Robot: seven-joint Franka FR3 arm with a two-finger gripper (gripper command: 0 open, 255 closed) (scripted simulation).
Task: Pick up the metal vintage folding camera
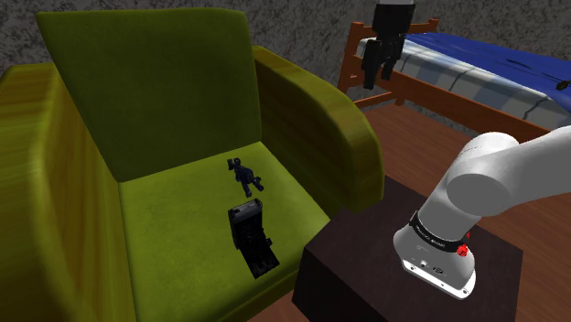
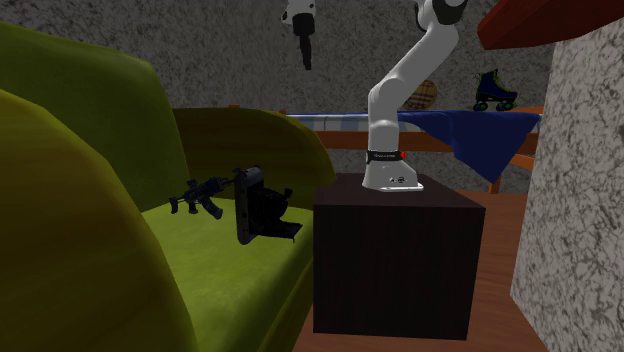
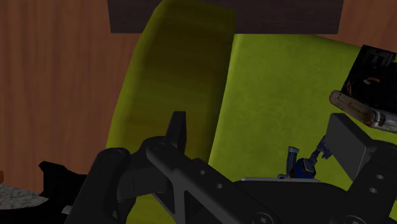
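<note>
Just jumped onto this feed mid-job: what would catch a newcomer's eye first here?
The big yellow-green armchair dominates, with the black folding camera standing upright on its seat cushion and a small dark toy rifle lying just behind it. The gripper hangs high up over the armrest nearest the stand, fingers apart, well clear of the camera.

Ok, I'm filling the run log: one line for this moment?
gripper: open, raised clear | folding camera: on armchair seat, untouched | toy rifle: beside it

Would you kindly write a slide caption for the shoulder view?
Black folding camera and small toy rifle on a green armchair; the gripper hangs high, touching neither.
</note>
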